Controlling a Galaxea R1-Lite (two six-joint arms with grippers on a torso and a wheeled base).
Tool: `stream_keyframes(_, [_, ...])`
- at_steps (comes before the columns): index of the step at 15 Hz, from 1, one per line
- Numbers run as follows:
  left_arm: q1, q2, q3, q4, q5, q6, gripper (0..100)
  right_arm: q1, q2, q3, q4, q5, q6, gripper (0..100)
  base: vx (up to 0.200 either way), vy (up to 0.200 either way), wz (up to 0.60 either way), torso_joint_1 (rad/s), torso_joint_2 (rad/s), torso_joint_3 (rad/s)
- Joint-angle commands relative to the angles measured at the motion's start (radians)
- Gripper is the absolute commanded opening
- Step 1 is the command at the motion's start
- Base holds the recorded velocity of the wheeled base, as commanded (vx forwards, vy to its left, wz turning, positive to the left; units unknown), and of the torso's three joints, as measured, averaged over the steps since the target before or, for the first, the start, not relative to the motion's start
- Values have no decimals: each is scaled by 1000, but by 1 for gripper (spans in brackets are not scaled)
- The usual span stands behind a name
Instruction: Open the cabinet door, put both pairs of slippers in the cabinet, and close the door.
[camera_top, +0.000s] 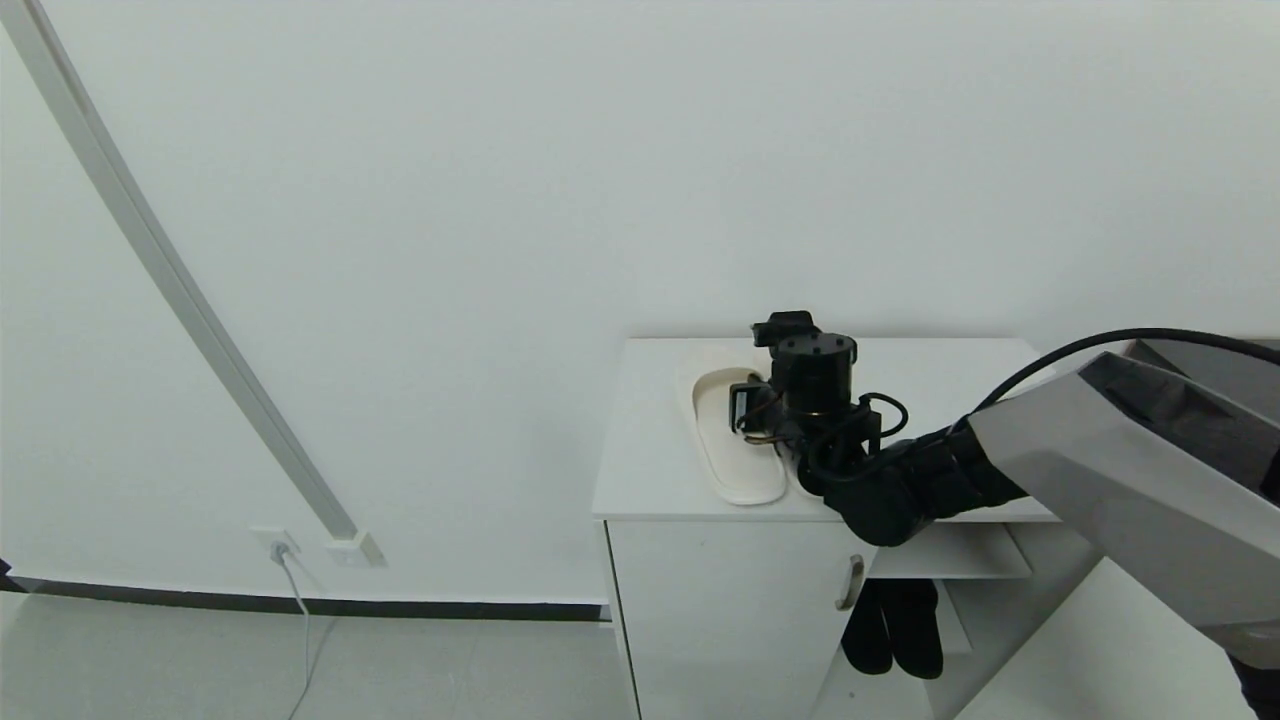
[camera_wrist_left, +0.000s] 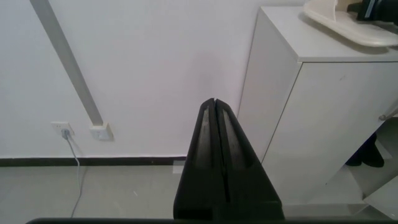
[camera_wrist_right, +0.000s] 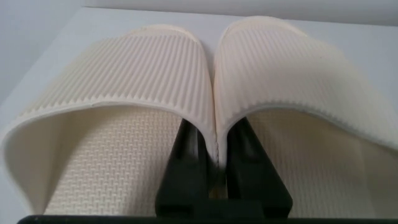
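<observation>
Right arm over front edge of cabinet (camera_top: 640, 470) top; right gripper (camera_wrist_right: 216, 130) clamps adjoining straps of cream slippers (camera_wrist_right: 137, 68). Left gripper (camera_wrist_left: 214, 143) fingers pressed together.

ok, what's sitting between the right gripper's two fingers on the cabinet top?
The adjoining inner strap edges of the two cream slippers, side by side; the right gripper has one finger inside each. Right wrist view shows it.

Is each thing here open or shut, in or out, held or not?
Cabinet: one side open, the door with the handle shut.
Cream slippers: side by side on top of the cabinet, gripped.
Black slippers: inside the cabinet, lying flat.
Right gripper: shut on the cream slippers.
Left gripper: shut, empty.
</observation>
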Motion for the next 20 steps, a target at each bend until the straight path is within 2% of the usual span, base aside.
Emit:
stream_keyframes(1, [-1,1,0,0,0,0,0,26,-105,83,-7,21,1,0,0,0,0,0,0,0])
stream_keyframes(4, [0,1,0,0,0,0,0,55,-235,277,-64,94,-1,0,0,0,0,0,0,0])
stream_keyframes(5, [0,1,0,0,0,0,0,60,-298,400,-116,154,-1,0,0,0,0,0,0,0])
stream_keyframes(6, [-1,1,0,0,0,0,0,60,-320,443,-136,177,-1,0,0,0,0,0,0,0])
stream_keyframes(8, [0,1,0,0,0,0,0,61,-439,656,-210,289,-1,0,0,0,0,0,0,0])
stream_keyframes(11, [-1,1,0,0,0,0,0,78,-557,808,-234,324,1,0,0,0,0,0,0,0])
stream_keyframes(15, [0,1,0,0,0,0,0,147,-623,882,-234,349,-28,0,0,0,0,0,0,0])
stream_keyframes(20, [-1,1,0,0,0,-2,0,149,-602,882,-236,346,-27,0,0,0,0,0,0,0])
